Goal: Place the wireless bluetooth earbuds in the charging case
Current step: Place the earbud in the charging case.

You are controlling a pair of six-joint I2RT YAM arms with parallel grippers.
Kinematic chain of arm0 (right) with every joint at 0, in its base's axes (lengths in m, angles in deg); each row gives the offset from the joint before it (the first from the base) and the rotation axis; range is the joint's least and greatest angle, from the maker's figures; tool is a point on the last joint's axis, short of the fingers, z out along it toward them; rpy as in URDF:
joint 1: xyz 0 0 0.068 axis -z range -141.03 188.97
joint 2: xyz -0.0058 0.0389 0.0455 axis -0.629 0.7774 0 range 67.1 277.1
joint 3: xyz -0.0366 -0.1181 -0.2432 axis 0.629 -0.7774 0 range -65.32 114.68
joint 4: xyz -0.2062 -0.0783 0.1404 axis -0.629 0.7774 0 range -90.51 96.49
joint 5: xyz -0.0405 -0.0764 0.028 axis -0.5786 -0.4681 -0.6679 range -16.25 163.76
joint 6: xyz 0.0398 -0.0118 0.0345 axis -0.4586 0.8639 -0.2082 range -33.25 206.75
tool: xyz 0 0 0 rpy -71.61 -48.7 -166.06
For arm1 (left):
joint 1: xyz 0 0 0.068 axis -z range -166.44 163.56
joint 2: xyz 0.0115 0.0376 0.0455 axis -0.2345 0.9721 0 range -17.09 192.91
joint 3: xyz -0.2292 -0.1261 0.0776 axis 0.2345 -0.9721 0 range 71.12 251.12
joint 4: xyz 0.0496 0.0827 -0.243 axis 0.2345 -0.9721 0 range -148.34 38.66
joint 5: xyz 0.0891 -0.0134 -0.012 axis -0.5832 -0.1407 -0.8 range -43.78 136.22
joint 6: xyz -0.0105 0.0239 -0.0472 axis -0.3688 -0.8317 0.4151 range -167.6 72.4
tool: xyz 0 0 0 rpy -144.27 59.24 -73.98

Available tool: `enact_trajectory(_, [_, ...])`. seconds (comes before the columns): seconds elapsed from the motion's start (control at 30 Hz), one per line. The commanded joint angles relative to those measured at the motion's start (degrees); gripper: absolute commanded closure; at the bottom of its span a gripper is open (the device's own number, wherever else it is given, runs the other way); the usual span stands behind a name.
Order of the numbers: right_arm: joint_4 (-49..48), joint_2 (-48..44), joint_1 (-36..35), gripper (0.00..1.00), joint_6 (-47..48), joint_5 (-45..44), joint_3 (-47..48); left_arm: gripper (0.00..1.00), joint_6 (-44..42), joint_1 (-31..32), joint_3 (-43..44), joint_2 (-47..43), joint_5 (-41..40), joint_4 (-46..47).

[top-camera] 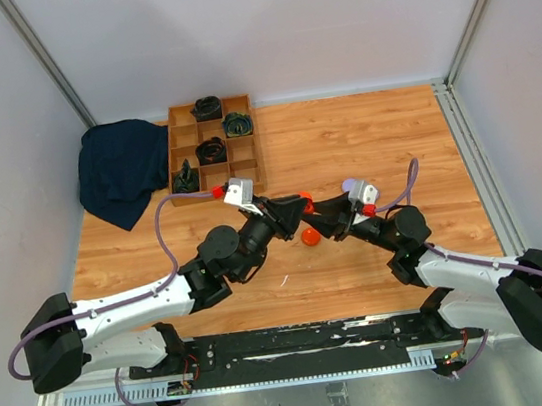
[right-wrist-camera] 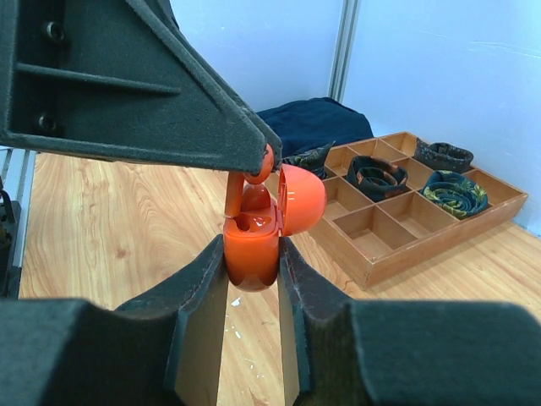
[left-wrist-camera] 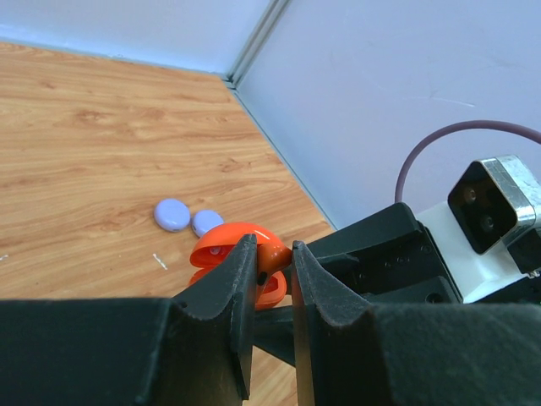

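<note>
My right gripper (right-wrist-camera: 250,249) is shut on the orange charging case (right-wrist-camera: 251,258) and holds it upright above the table, with its lid (right-wrist-camera: 303,199) open. My left gripper (left-wrist-camera: 274,242) is shut on an orange earbud (left-wrist-camera: 275,256) right over the case. In the right wrist view the earbud's stem (right-wrist-camera: 232,193) reaches down to the case's top. The two grippers meet at mid-table in the top view, left (top-camera: 292,210) and right (top-camera: 322,218). I cannot tell whether another earbud sits in the case.
Two lilac discs (left-wrist-camera: 172,214) lie on the wood beyond the case. A wooden compartment tray (top-camera: 243,171) with rolled dark items and a dark blue cloth (top-camera: 123,168) sit at the back left. An orange round piece (top-camera: 309,237) shows just below the grippers.
</note>
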Motion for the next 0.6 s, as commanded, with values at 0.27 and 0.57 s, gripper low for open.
enact_trajectory(0.27, [-3.7, -2.1, -0.7, 0.84, -1.1, -0.8, 0.5, 0.82, -3.5, 1.6, -1.5, 0.9, -2.4, 5.7])
enact_trajectory(0.57, [-3.8, -2.0, -0.7, 0.84, -1.4, -0.3, 0.6, 0.82, -5.7, 1.7, -1.2, 2.1, -1.8, 8.1])
